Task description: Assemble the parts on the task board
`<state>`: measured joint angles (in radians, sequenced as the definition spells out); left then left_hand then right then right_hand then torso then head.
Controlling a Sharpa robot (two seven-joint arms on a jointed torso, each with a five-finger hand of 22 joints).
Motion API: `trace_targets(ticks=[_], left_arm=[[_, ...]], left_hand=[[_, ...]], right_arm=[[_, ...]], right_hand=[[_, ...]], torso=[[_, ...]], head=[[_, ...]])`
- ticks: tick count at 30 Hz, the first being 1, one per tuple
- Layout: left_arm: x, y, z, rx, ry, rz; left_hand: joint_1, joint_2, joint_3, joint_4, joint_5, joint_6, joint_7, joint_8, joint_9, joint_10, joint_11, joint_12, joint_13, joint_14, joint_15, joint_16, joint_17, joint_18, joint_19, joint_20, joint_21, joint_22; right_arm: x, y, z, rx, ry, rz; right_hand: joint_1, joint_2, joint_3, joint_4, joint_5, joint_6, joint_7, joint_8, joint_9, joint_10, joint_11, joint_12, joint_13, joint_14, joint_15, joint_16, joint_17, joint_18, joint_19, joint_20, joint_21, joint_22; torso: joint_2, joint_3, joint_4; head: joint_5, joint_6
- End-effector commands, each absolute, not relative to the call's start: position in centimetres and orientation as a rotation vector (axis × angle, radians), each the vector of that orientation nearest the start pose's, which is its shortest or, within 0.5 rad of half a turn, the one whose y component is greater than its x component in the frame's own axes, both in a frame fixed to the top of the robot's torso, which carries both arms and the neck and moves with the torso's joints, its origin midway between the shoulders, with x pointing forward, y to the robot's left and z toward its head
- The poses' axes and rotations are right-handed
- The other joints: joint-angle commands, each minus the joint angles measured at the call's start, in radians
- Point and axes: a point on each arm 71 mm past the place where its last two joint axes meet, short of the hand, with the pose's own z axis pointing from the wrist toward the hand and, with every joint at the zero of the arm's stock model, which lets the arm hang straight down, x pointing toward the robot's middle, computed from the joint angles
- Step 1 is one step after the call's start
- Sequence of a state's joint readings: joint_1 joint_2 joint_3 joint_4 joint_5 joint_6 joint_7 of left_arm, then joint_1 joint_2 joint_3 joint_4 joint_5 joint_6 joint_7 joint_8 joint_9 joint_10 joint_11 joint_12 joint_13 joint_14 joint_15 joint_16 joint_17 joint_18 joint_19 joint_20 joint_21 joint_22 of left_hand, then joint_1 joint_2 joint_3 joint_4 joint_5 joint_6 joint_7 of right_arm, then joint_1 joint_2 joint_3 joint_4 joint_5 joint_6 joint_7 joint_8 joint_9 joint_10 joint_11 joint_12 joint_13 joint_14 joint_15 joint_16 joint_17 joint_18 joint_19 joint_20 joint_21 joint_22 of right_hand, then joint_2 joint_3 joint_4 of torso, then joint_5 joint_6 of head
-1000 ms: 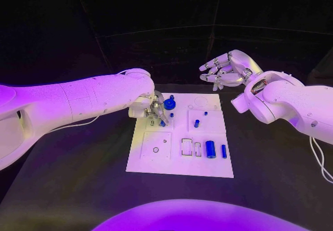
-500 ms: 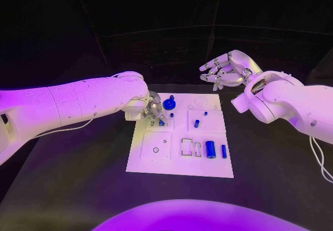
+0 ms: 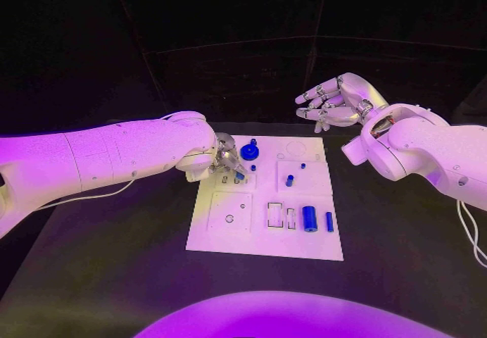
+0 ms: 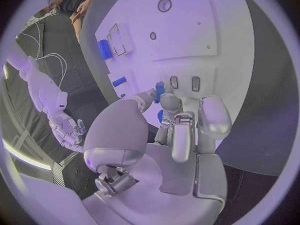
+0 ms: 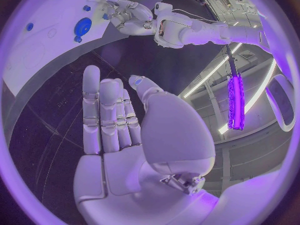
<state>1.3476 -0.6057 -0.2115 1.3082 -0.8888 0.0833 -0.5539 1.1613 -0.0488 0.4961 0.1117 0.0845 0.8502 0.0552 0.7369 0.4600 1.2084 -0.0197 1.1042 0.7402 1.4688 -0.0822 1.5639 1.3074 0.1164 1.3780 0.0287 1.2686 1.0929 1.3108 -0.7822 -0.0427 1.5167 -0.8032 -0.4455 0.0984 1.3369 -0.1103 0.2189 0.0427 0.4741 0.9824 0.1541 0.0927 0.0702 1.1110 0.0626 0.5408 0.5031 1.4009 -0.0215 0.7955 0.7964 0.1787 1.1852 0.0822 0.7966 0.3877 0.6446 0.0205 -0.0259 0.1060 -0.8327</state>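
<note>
1. the left hand (image 3: 225, 156) hovers over the task board (image 3: 266, 239) at its far left part, fingertips pinching a small blue part (image 4: 159, 91).
2. the right hand (image 3: 338, 101) hovers beyond the task board's far right corner, fingers side by side, holding nothing.

We can read no text, label, brand or number anywhere — not on the task board (image 3: 262, 239), not on the blue parts (image 3: 308, 218), not on either arm — nothing is legible.
</note>
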Motion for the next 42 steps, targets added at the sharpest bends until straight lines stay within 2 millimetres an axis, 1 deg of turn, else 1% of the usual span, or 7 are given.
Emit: trace_targets(ticks=[1,6,10,23,30,40,42], left_arm=[[51.8,16.8,-22.3,-0.268,2.287,-0.359],[51.7,17.0,-22.8,-0.243,2.282,-0.328],[51.6,17.2,-23.0,-0.233,2.291,-0.311],[51.2,17.5,-23.4,-0.205,2.337,-0.275],[51.0,17.7,-23.5,-0.200,2.353,-0.266],[50.9,17.6,-23.6,-0.194,2.358,-0.267],[50.9,17.6,-23.6,-0.193,2.359,-0.267]], left_hand=[[-0.005,-0.001,0.181,-0.177,-0.003,-0.004,0.000,0.004,0.001,0.008,0.000,0.006,0.002,0.102,0.003,0.007,0.263,-0.020,0.006,0.003,0.006,0.002],[-0.005,-0.001,0.181,-0.177,-0.003,-0.004,0.000,0.004,0.001,0.008,0.000,0.006,0.002,0.102,0.003,0.007,0.263,-0.020,0.006,0.003,0.006,0.002],[-0.007,-0.003,0.186,-0.178,-0.003,-0.003,-0.001,0.006,0.002,0.011,0.000,0.010,0.007,0.102,0.002,0.007,0.263,-0.021,0.008,0.003,0.008,0.005],[-0.009,-0.007,0.191,-0.180,-0.003,-0.003,-0.001,0.008,0.004,0.014,-0.001,0.012,0.010,0.102,0.002,0.007,0.263,-0.021,0.009,0.002,0.009,0.007],[-0.012,-0.012,0.199,-0.182,0.002,-0.002,-0.002,0.011,0.006,0.017,-0.002,0.015,0.016,0.102,0.002,0.007,0.263,-0.021,0.010,0.002,0.010,0.008],[-0.013,-0.014,0.203,-0.183,0.004,-0.002,-0.002,0.012,0.007,0.018,-0.002,0.016,0.017,0.102,0.002,0.007,0.263,-0.021,0.010,0.002,0.010,0.008],[-0.014,-0.014,0.203,-0.183,0.004,-0.002,-0.002,0.012,0.007,0.019,-0.002,0.017,0.018,0.102,0.002,0.007,0.263,-0.021,0.010,0.002,0.010,0.008]], right_arm=[[50.5,-17.6,-12.3,0.337,1.520,1.107],[50.5,-17.6,-12.3,0.338,1.521,1.106],[50.5,-17.7,-12.3,0.338,1.521,1.106],[50.6,-17.7,-12.3,0.338,1.523,1.106],[50.6,-17.6,-12.3,0.337,1.523,1.106],[50.6,-17.6,-12.3,0.335,1.522,1.108],[50.6,-17.6,-12.3,0.335,1.522,1.108]], right_hand=[[-0.006,-0.006,0.002,0.004,0.005,-0.009,0.001,-0.005,-0.001,-0.009,0.000,-0.003,-0.001,-0.005,0.003,-0.007,-0.003,0.005,0.006,0.001,-0.004,-0.002],[-0.006,-0.006,0.002,0.004,0.005,-0.009,0.001,-0.005,-0.001,-0.009,0.000,-0.003,-0.001,-0.005,0.003,-0.007,-0.003,0.005,0.006,0.001,-0.004,-0.002],[-0.005,-0.006,0.003,0.004,0.005,-0.009,0.001,-0.005,-0.001,-0.010,0.000,-0.003,-0.002,-0.006,0.003,-0.007,-0.002,0.005,0.006,0.001,-0.004,-0.002],[-0.005,-0.006,0.003,0.004,0.005,-0.009,0.001,-0.005,-0.001,-0.010,0.000,-0.003,-0.002,-0.006,0.003,-0.007,-0.002,0.005,0.006,0.001,-0.004,-0.002],[-0.005,-0.006,0.003,0.004,0.005,-0.009,0.001,-0.005,-0.001,-0.010,0.000,-0.003,-0.002,-0.006,0.003,-0.007,-0.002,0.005,0.006,0.001,-0.004,-0.002],[-0.005,-0.006,0.003,0.004,0.005,-0.009,0.001,-0.005,-0.001,-0.010,0.000,-0.003,-0.002,-0.006,0.003,-0.007,-0.002,0.005,0.006,0.001,-0.004,-0.002],[-0.005,-0.006,0.003,0.004,0.005,-0.009,0.001,-0.005,-0.001,-0.010,0.000,-0.003,-0.002,-0.006,0.003,-0.007,-0.002,0.005,0.006,0.001,-0.004,-0.002]], torso=[[0.000,0.0001,-0.0026],[0.001,0.0003,-0.0046],[0.001,0.0007,-0.0034],[0.000,0.0004,-0.0038],[0.000,0.0006,-0.0026],[0.001,0.0013,-0.0046],[0.001,0.0012,-0.0041]], head=[[0.002,-0.001],[0.004,-0.001],[0.003,-0.002],[0.004,-0.005],[0.002,-0.004],[0.005,-0.007],[0.004,-0.006]])
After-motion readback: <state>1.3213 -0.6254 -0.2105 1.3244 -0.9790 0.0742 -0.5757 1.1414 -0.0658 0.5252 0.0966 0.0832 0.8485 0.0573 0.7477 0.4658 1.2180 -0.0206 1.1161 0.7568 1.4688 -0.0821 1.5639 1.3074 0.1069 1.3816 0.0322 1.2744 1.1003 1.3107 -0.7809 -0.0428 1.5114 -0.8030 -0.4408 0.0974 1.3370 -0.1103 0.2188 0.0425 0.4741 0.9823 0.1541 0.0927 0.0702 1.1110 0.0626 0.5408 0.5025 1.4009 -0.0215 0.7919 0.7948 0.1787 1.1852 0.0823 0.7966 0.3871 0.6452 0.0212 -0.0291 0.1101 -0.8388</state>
